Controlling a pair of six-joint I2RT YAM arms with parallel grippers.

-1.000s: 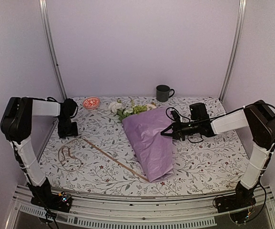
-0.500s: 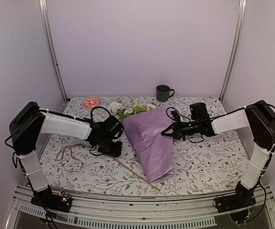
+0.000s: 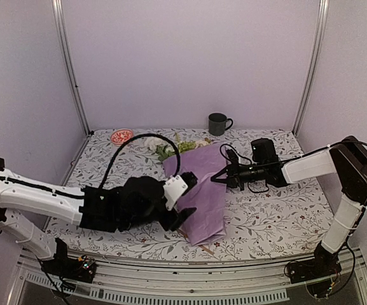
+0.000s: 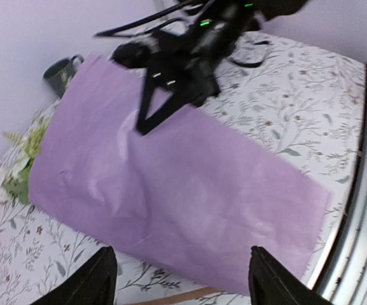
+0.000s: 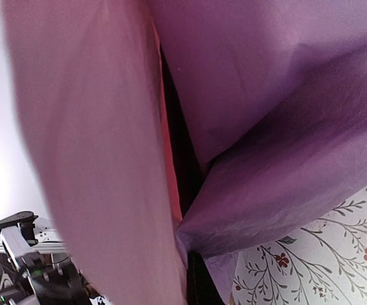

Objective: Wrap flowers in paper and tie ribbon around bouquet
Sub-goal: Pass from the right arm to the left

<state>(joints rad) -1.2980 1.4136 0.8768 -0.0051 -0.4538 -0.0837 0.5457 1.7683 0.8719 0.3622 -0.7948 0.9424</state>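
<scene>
With my right claw [image 3: 219,179] clamped on the paper [image 4: 170,190] fold, I should lower my left claw [image 4: 180,283], jaws apart, squarely over its narrow end.

Noted on floral-clothed desk [image 3: 278,216]: lilac paper [image 3: 202,190] mid-surface, flowers [image 3: 170,147] poking from far end; dark mug [image 3: 218,124] and red bowl [image 3: 121,136] (small) by back edge.

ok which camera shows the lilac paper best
The left wrist view: nearly the whole paper lies in frame, with only the right gripper over its far edge. The top external view has the left arm hiding its near left edge. The right wrist view shows only blurred folds right at the lens.
</scene>
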